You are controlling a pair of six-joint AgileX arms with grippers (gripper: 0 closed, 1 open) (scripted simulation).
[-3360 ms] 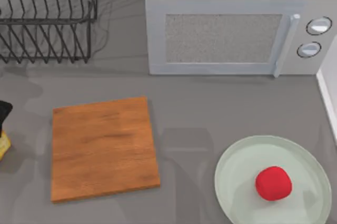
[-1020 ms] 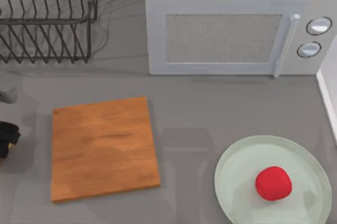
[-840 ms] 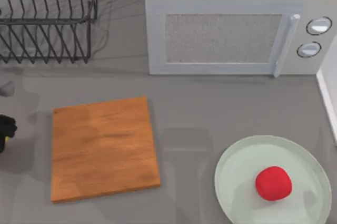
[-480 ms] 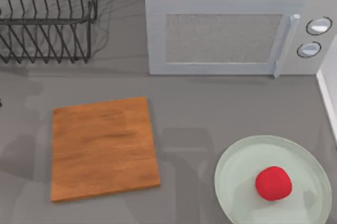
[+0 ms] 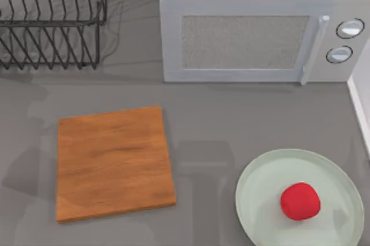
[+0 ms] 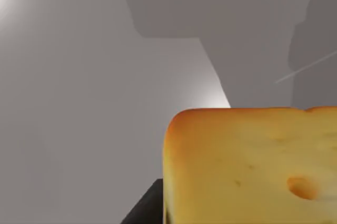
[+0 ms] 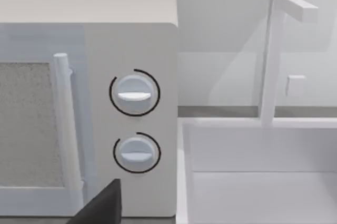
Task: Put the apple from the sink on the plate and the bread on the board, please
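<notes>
The red apple lies on the pale green plate at the front right of the table. The orange-brown board lies bare at the front left. In the left wrist view the golden-yellow bread sits very close to the camera, off the surface. My left gripper is shut on it, and one dark finger shows beside the loaf. A dark part of my right gripper shows in front of the microwave's dials, beside the white sink.
A white microwave stands at the back, with its two dials on its right side. A black wire dish rack stands at the back left. The sink's faucet rises behind the basin.
My left gripper, seen with the yellow bread at the top view's left edge, has moved off the picture past that edge. The apple, plate and board have not moved.
</notes>
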